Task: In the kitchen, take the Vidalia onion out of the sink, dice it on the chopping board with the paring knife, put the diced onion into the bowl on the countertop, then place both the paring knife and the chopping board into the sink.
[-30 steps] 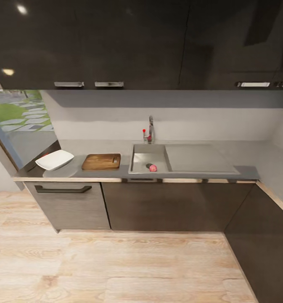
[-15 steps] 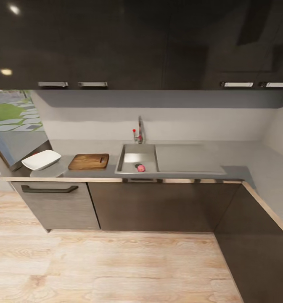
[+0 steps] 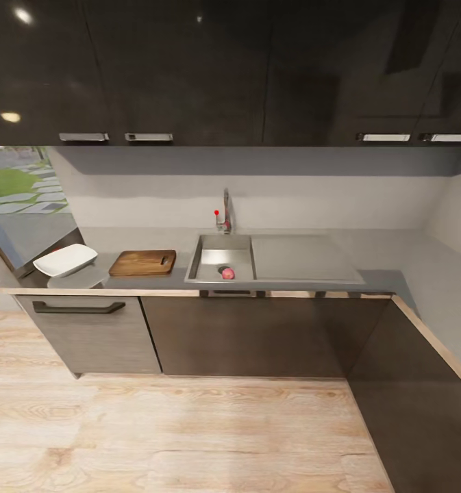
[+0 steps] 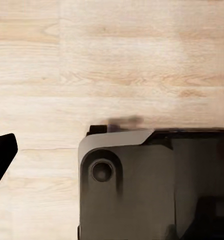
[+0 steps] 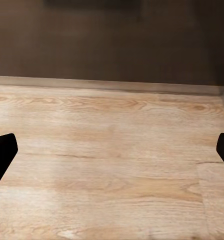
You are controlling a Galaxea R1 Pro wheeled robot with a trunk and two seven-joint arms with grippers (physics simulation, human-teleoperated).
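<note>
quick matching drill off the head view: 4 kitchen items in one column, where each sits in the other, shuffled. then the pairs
Items:
1. onion
2. chopping board
3. bowl
4. tap

Places:
A. far left end of the counter
B. behind the sink, by the wall
C. inside the sink, at its front
D. on the counter between bowl and sink

Pairs: 1-C, 2-D, 3-A, 4-B

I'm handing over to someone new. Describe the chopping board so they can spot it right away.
Find the steel sink set in the grey countertop under the dark wall cabinets. Just to its left, in the head view, lies the chopping board, flat on the counter. It is the only brown wooden thing there, while the bowl beyond it is white.
</note>
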